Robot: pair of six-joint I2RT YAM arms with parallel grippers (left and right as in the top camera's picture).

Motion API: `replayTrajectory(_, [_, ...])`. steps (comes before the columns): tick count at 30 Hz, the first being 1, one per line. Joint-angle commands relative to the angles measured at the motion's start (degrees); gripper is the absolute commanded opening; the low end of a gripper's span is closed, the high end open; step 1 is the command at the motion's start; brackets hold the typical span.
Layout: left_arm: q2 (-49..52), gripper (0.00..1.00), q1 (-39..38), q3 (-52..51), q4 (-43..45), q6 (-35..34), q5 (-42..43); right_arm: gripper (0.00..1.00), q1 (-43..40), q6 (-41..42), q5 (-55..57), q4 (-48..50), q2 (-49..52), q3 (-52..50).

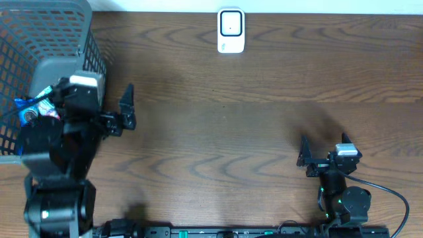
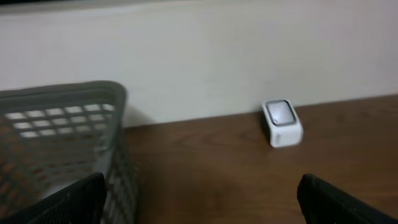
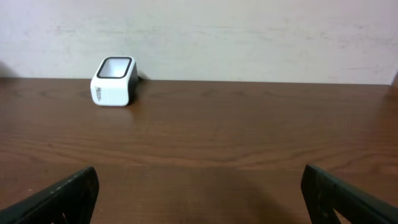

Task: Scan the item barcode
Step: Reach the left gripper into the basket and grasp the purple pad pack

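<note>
A blue and white packaged item [image 1: 32, 109] lies inside the grey mesh basket [image 1: 39, 46] at the far left, partly hidden by my left arm; no barcode shows. The white scanner [image 1: 230, 30] stands at the table's far edge, also seen as the white scanner [image 2: 282, 123] and the white scanner [image 3: 114, 81]. My left gripper [image 1: 106, 89] hangs open beside the basket's right wall, its fingers [image 2: 68, 202] wide apart with nothing between them. My right gripper [image 1: 324, 144] is open and empty near the front right, low over the wood [image 3: 199, 193].
The dark wooden table [image 1: 264, 99] runs to a pale wall [image 3: 249, 37] at the back. The basket wall [image 2: 74, 143] rises close to my left gripper's left finger. The arm bases stand along the front edge.
</note>
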Motion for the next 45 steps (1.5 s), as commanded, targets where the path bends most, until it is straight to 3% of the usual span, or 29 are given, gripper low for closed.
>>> replayTrajectory(1, [1.99, 0.98, 0.44, 1.86, -0.96, 0.35, 2.43, 0.99, -0.46, 0.57, -0.15, -0.22, -0.31, -0.09])
replayTrajectory(5, [6.38, 0.98, 3.19, 9.7, -6.47, -6.67, 0.07, 0.99, -0.46, 0.57, -0.15, -0.22, -0.31, -0.09])
replayTrajectory(11, [23.32, 0.98, 12.68, 34.99, -26.62, -8.94, -4.04, 0.99, -0.46, 0.57, -0.15, -0.22, -0.31, -0.09])
replayTrajectory(16, [33.9, 0.98, 18.53, 47.63, -29.94, -8.9, -4.24, 0.99, -0.46, 0.57, -0.15, -0.22, -0.31, -0.09])
replayTrajectory(22, [41.4, 0.98, 28.24, 47.98, -28.98, -23.21, -14.91, 0.99, -0.46, 0.57, -0.15, -0.22, -0.31, -0.09])
replayTrajectory(32, [52.13, 0.98, 30.51, 47.98, -33.7, -26.8, -10.69, 0.99, -0.46, 0.57, -0.15, -0.22, -0.31, -0.09])
replayTrajectory(37, [57.05, 0.98, 30.49, 47.95, -44.06, -41.53, -23.28, 0.99, -0.46, 0.57, -0.15, -0.22, -0.31, -0.09])
replayTrajectory(45, [62.16, 0.98, 27.96, 46.62, -46.58, -42.82, -23.06, 0.99, -0.46, 0.57, -0.15, -0.24, -0.31, -0.09])
